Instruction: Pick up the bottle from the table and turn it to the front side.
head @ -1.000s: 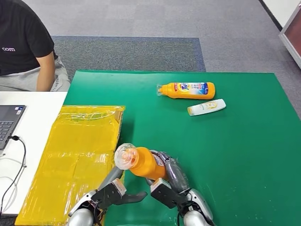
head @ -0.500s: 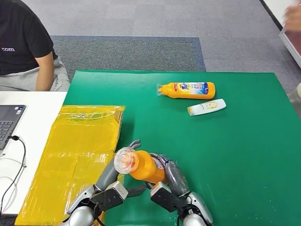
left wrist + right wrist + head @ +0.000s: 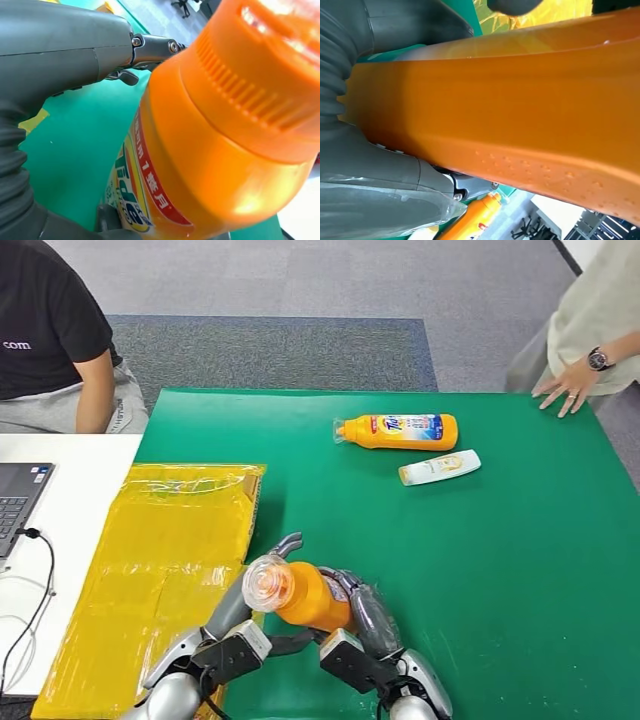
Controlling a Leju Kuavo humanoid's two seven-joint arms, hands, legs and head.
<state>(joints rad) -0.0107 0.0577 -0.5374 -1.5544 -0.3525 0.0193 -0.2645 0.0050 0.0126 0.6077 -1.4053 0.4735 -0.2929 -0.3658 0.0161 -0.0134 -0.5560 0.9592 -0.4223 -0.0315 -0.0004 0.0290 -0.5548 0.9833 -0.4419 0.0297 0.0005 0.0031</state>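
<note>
The orange plastic bottle with a clear cap point(image 3: 302, 592) is lifted off the green-covered counter point(image 3: 483, 570) near its front edge, lying tilted with the cap end toward the flattened yellow plastic-wrapped cardboard sheet point(image 3: 162, 560) just beside it. The right robot hand point(image 3: 361, 625) wraps its fingers around the bottle's body, and the right wrist view shows the orange side point(image 3: 508, 100) pressed against the grey thumb. The left robot hand point(image 3: 241, 625) sits at the cap end with its fingers apart, one finger point(image 3: 285, 542) reaching up past the cap; the left wrist view shows the ribbed orange collar point(image 3: 241, 90) and a printed label point(image 3: 136, 190) close to the thumb, but whether that hand is pressing on the bottle cannot be told. Farther back from the held bottle, a second orange bottle with a blue and red label point(image 3: 398, 431) lies on its side, and a small white tube point(image 3: 439, 467) lies just in front of it, apart from it. A person's hand wearing a wristwatch point(image 3: 566, 385) rests at the far right counter edge. A person in a black shirt point(image 3: 53, 330) sits beyond the yellow sheet, with a grey laptop point(image 3: 19, 495) on a white surface beside it.
</note>
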